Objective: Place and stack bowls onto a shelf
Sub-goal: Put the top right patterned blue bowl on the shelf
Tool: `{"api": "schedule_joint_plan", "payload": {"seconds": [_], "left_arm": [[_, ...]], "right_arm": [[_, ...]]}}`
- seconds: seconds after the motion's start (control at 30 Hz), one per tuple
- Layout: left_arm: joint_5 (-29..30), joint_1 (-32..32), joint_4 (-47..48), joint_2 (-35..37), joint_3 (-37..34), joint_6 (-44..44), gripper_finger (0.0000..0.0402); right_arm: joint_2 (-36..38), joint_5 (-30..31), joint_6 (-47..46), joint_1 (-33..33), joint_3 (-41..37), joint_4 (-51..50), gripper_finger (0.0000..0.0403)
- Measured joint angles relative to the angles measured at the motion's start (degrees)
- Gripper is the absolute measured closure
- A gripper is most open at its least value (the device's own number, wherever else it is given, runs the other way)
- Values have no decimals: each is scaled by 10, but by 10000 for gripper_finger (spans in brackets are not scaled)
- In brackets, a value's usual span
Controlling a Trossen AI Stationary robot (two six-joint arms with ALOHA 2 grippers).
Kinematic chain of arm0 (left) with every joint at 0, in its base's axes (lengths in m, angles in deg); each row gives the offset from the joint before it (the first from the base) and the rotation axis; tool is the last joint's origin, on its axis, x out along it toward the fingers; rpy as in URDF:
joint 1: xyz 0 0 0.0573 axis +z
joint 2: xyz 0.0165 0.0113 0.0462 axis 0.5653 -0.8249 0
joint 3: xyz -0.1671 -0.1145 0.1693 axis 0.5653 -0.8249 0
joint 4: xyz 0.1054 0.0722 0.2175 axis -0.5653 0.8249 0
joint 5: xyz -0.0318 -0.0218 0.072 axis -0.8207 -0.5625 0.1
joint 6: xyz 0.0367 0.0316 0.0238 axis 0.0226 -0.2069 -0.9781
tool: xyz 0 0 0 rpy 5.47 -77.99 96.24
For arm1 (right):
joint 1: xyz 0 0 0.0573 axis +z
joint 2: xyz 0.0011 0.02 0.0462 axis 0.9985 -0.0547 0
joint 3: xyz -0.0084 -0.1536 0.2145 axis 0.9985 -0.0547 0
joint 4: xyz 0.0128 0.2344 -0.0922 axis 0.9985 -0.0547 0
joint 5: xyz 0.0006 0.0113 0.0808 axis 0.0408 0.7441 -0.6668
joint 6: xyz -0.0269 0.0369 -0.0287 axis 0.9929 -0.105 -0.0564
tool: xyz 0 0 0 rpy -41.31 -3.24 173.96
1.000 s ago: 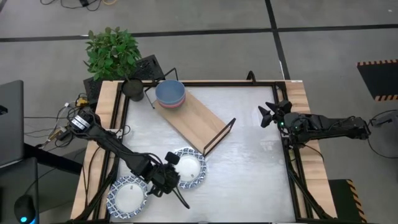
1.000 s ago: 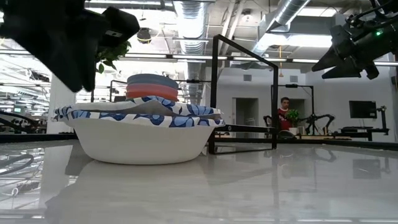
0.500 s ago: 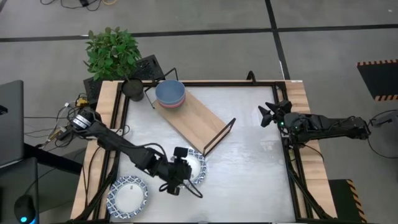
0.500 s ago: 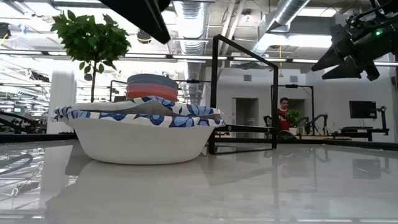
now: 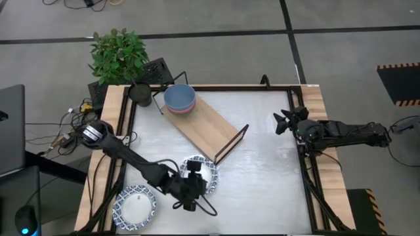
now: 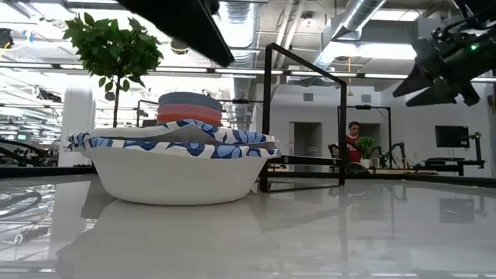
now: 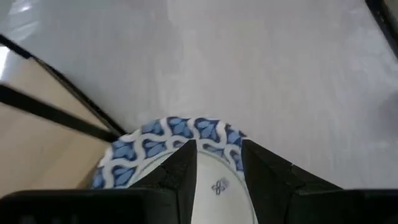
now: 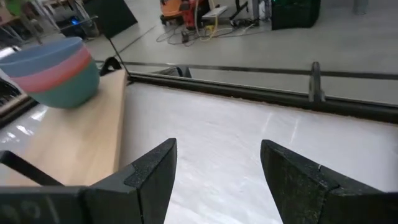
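A patterned blue-and-white bowl (image 5: 205, 176) sits on its base on the table near the shelf's near end. My left gripper (image 5: 195, 174) hovers open above it. In the left wrist view both fingers (image 7: 186, 169) stand over the bowl's white centre (image 7: 217, 186), with the far rim (image 7: 180, 127) beyond. A second patterned bowl (image 5: 134, 204) rests near the table's near-left corner. A stack of small bowls (image 5: 178, 98), light blue on top, stands on the far end of the wooden shelf (image 5: 207, 128). My right gripper (image 5: 279, 122) waits open at the table's right edge, raised.
A potted plant (image 5: 118, 56) with its dark pot (image 5: 139, 93) stands at the far-left corner beside the shelf. The shelf's black wire end frame (image 6: 302, 116) rises just behind the near bowl (image 6: 174, 167). Bare tabletop (image 5: 262, 177) lies between the shelf and my right arm.
My left gripper has moved toward the table's right, from between the two patterned bowls to above the right-hand one, and has risen, leaving the low view's left side. Both patterned bowls have stayed where they were.
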Motion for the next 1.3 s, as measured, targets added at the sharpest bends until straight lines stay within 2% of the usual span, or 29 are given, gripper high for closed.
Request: {"api": "schedule_joint_plan", "payload": {"seconds": [0.3, 0.57, 0.67, 0.8, 1.0, 1.07, 1.2, 1.3], "left_arm": [[-14, -12, -11, -16, 0, 62, 288], [-69, -43, 53, -16, 0, 113, 288], [-64, -45, 54, -16, 0, 113, 288], [-15, -44, 41, -16, 0, 92, 288], [-66, -38, 41, -16, 0, 68, 288], [-54, -38, 41, -16, 0, 73, 288], [9, -37, 41, -16, 0, 90, 288], [35, -34, 41, -16, 0, 67, 288]], "right_arm": [[-1, 3, -5, -1, 0, -21, 143], [-1, -6, -5, 0, 0, -21, 143], [-1, -6, -4, 0, 0, -21, 143], [-1, -8, -3, 0, 0, -21, 143], [-1, -18, -8, 0, 0, -21, 143], [-1, -22, -8, 0, 0, -21, 143], [-1, -22, -4, 0, 0, -21, 143], [0, -22, -1, 0, 0, -20, 143]]}}
